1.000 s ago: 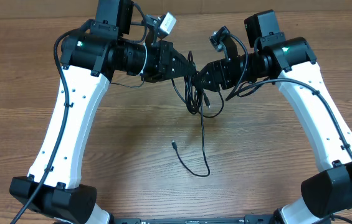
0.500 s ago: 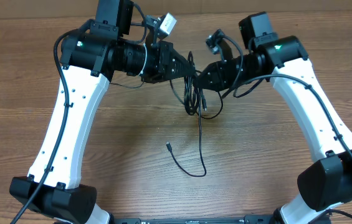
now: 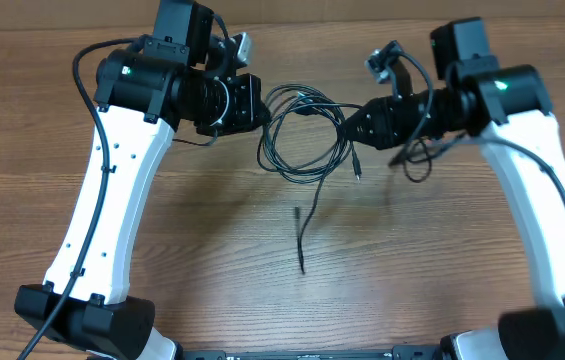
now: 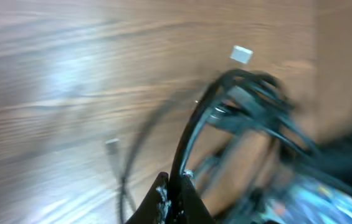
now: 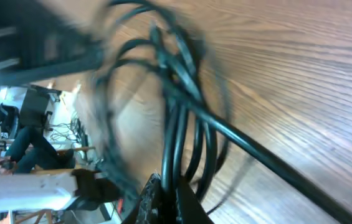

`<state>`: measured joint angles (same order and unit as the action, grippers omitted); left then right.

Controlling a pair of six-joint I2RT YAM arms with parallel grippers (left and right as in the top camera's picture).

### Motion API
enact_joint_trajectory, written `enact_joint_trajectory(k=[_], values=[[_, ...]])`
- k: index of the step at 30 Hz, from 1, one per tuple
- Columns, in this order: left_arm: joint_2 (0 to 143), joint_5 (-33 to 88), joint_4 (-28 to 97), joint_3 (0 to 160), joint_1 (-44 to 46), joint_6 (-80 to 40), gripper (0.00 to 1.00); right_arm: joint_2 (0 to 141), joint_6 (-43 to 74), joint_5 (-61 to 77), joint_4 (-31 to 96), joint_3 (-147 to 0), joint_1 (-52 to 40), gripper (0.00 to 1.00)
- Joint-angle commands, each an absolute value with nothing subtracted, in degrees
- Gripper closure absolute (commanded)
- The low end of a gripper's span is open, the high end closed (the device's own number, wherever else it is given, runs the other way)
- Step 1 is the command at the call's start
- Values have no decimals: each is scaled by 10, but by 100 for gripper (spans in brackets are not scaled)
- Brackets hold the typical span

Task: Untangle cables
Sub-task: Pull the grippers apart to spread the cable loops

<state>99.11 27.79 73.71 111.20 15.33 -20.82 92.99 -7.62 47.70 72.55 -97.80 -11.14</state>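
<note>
Across wooden table [image 3: 432, 270], two arms rise from bases at 7 and 5 o'clock. Left arm [image 3: 112, 200] bent at elbow, wrist pointing to 3 o'clock. Right arm [image 3: 547, 190] mirrored, wrist pointing to 9 o'clock. Cables [image 3: 302, 130]: one looped bundle strung between claws near 12 o'clock, strand count unclear. Two loose tails [image 3: 300, 240] trail toward 6 o'clock. Left claw [image 3: 262, 108] pinching bundle's 9 o'clock side. Right claw [image 3: 354, 127] pinching its 3 o'clock side.
</note>
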Motion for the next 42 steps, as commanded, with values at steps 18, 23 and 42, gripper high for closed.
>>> enact_joint_trajectory(k=[18, 23, 42], values=[[1035, 130, 744, 1127, 147, -218, 96, 861, -192, 641, 860, -990, -114, 96], [1045, 129, 741, 1127, 146, -207, 96, 861, 10, 353, 843, -992, -67, 96], [1043, 448, 681, 1148, 146, -98, 96, 861, 40, 323, 790, -990, -75, 33]])
